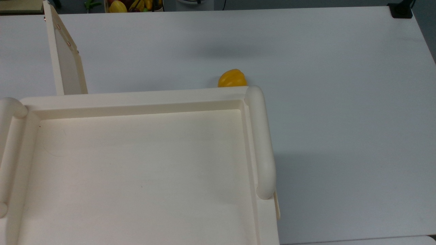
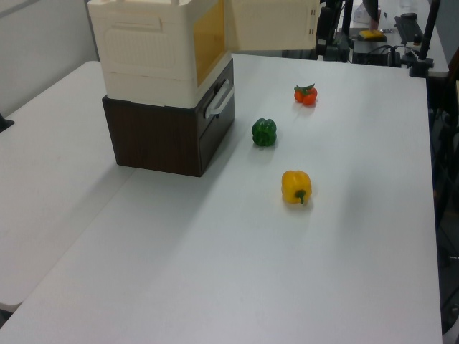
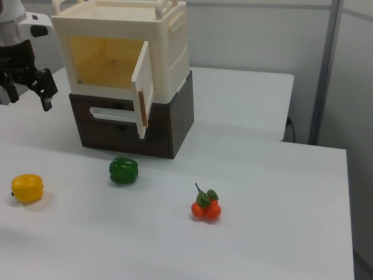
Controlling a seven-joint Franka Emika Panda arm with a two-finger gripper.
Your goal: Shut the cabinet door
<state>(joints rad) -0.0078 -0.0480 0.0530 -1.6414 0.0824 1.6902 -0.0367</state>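
The cabinet door (image 3: 143, 87) is a thin cream panel that stands swung wide open from the cream cabinet (image 3: 169, 44), whose yellowish inside shows. In the top view the cabinet door (image 1: 66, 64) sticks out from the top view's left end of the cabinet's front edge. In the left view the cabinet door (image 2: 272, 25) juts out over the table. My gripper (image 3: 26, 96) hangs open at the right view's left, clear of the cabinet and well away from the door, with nothing between its dark fingers (image 3: 48, 96).
The cabinet sits on a dark brown drawer unit (image 3: 175, 125). On the white table lie a green pepper (image 3: 123, 170), a yellow pepper (image 3: 27, 188) and a bunch of small tomatoes (image 3: 206, 209). The yellow pepper (image 1: 232, 78) lies in front of the cabinet.
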